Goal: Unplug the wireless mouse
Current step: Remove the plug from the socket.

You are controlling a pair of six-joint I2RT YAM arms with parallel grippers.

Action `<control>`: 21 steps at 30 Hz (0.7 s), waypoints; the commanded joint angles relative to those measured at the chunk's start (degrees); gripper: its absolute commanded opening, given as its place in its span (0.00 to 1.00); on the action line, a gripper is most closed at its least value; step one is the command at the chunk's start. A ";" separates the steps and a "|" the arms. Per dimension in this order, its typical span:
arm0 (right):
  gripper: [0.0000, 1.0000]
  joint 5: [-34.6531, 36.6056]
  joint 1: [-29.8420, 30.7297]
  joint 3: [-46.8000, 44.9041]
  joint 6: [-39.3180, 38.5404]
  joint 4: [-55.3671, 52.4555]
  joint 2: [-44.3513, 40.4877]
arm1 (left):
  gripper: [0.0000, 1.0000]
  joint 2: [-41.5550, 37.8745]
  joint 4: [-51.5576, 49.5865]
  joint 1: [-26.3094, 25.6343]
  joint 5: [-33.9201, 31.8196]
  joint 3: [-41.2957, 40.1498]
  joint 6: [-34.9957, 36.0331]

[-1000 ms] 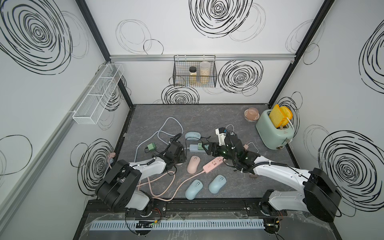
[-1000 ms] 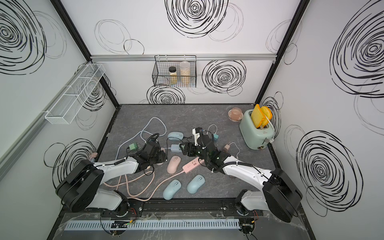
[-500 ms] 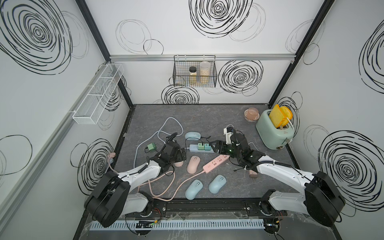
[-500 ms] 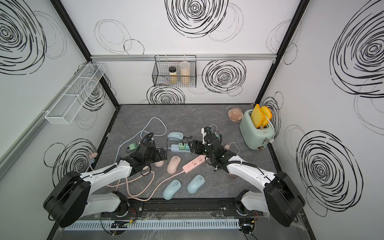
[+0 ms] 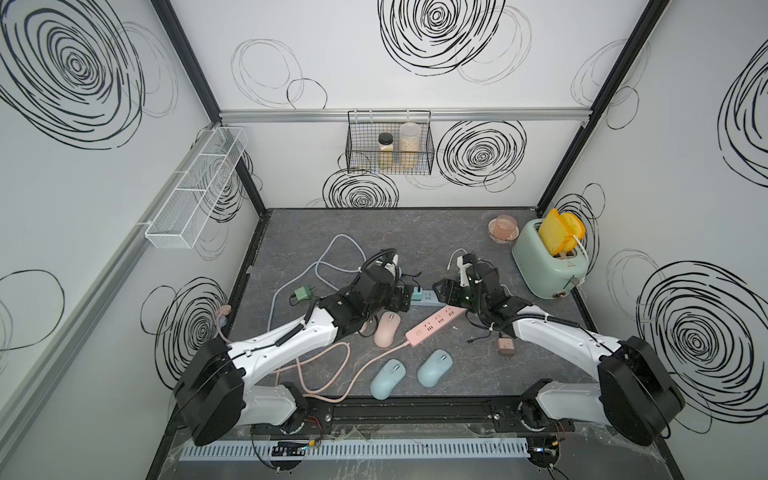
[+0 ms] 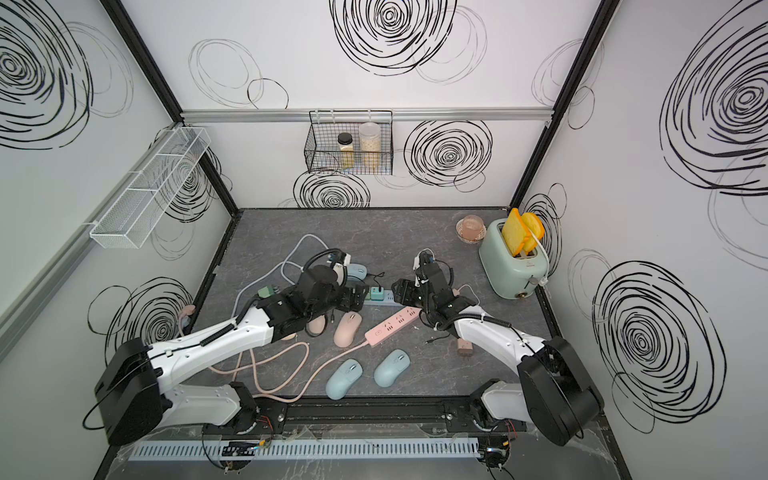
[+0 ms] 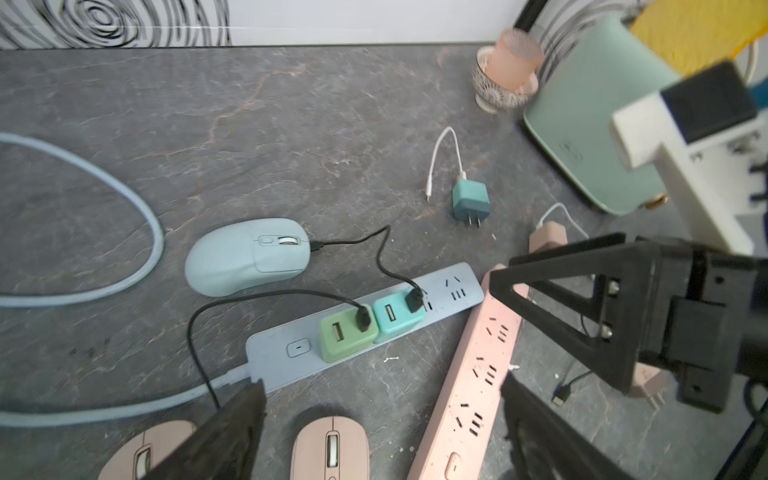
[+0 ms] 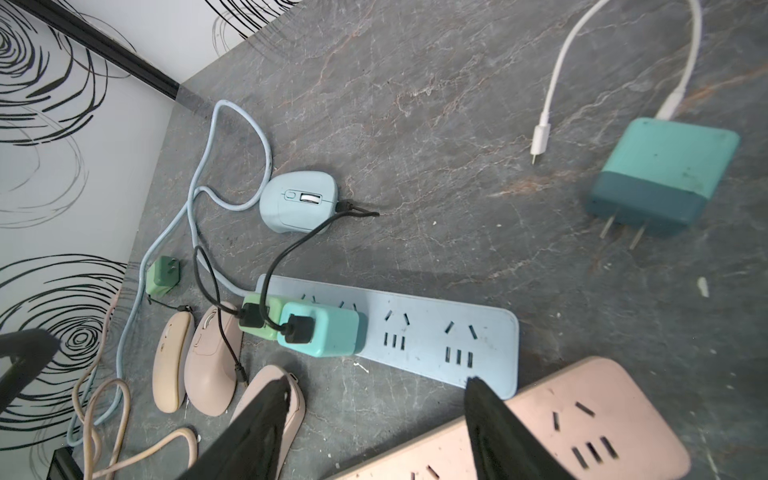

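Left jaws have just sprung wide and empty, right jaws also open and bare, leaving the thin black cable loose beside the rounded pink mouse, its other end plugged into the green charger.

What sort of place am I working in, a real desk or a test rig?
Most likely a staged robot test cell, not a real desk: white walls covered in black scribbled swirls, a hanging wire basket of jars, and a toaster on the grey tabletop.
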 commanded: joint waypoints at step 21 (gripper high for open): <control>0.57 -3.08 -0.47 1.96 -6.36 -2.45 3.70 | 0.92 9.82 -8.59 1.88 -2.05 8.53 34.55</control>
